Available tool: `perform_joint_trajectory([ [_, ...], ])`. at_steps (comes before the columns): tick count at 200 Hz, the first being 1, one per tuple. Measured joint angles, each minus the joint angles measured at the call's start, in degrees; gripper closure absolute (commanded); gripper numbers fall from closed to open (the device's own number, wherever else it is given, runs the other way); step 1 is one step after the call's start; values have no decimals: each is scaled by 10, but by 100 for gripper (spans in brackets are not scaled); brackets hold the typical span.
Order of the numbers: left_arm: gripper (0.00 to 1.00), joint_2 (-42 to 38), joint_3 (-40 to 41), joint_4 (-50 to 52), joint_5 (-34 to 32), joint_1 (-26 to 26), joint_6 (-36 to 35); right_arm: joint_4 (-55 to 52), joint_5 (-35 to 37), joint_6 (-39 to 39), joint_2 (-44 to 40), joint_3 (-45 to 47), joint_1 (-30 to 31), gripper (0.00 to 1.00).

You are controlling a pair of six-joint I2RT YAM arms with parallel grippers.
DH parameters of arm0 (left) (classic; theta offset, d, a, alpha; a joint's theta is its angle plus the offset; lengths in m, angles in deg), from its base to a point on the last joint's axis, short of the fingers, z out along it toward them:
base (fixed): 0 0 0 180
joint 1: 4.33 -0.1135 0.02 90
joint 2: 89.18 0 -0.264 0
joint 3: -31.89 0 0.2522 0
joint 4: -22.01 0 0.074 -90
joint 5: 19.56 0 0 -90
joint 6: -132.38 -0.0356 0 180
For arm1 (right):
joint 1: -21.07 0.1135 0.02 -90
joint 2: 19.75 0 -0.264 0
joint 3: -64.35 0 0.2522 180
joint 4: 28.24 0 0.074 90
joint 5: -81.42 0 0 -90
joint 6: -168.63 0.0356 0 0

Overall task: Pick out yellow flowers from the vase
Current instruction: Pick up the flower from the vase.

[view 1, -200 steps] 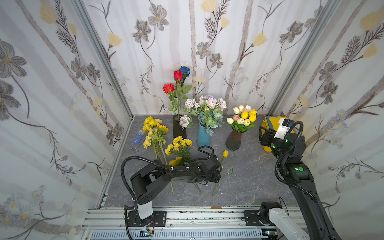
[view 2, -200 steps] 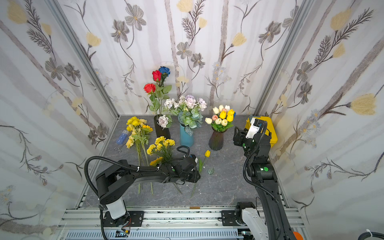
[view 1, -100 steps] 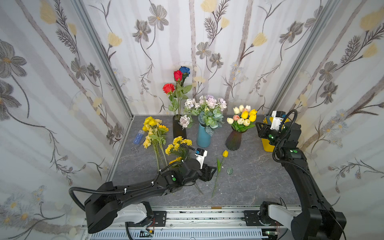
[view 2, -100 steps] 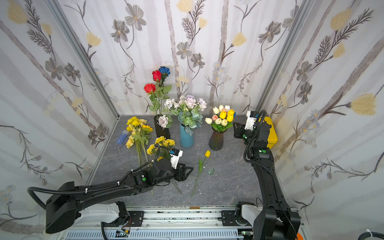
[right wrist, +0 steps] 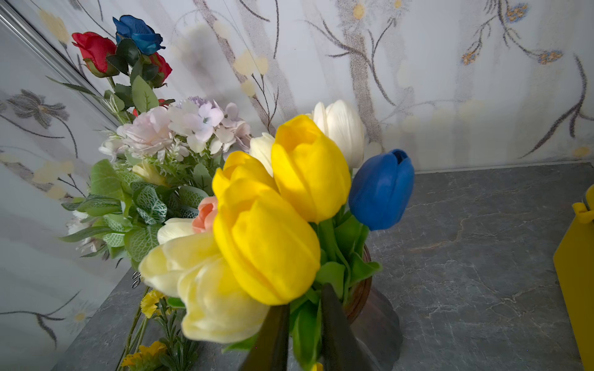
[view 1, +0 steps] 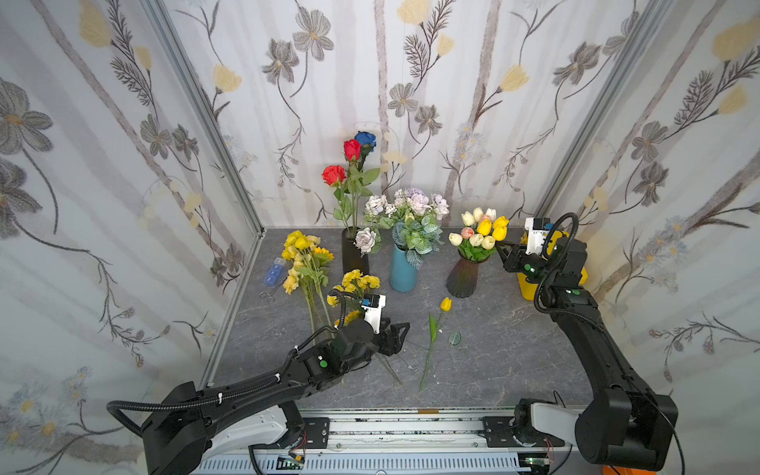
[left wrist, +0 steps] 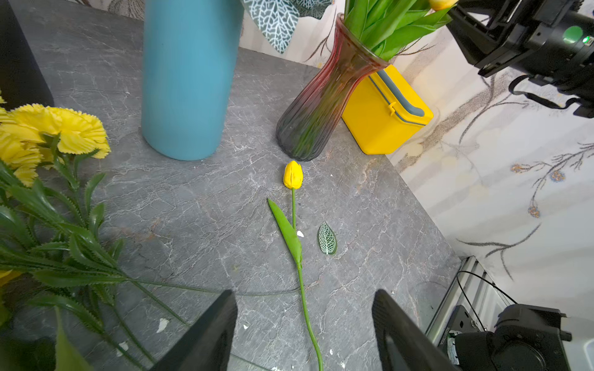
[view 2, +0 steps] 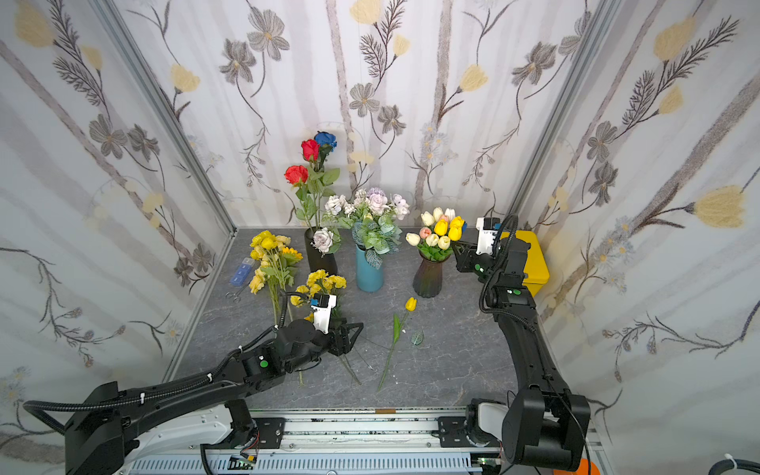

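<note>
A dark red glass vase [view 1: 462,277] [left wrist: 318,109] holds white, pink, blue and yellow tulips [view 1: 491,228] [right wrist: 266,244]. My right gripper [view 1: 499,245] [right wrist: 303,297] reaches into the bunch from the right, just above the rim, slightly open among green stem and leaf under the yellow blooms. One yellow tulip [view 1: 446,304] [left wrist: 292,175] lies flat on the grey table in front of the vase. My left gripper [view 1: 397,339] [left wrist: 303,295] hovers open over the lower end of its stem, touching nothing. More yellow flowers [view 1: 304,255] lie at the left.
A blue vase [view 1: 403,269] with pale blooms and a black vase [view 1: 353,257] with red and blue roses stand left of the glass vase. A yellow box [view 2: 530,259] sits behind my right arm. Scissors [view 1: 267,294], a small blue case [view 1: 273,271] and a loose leaf [view 1: 454,338] lie on the table.
My right gripper swung up and left to the tulip bunch and narrowed around the greenery. My left gripper opened wider and drew back slightly from the lying tulip.
</note>
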Motion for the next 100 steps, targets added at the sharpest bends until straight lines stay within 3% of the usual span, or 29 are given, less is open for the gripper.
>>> perform_joint_trajectory([
  [30,30,0,2,-1,0,-2,0,2,-2,-7,5,0,6,86],
  [100,29,-1,10,-5,0,-6,2,2,16,-24,17,-7,26,88],
])
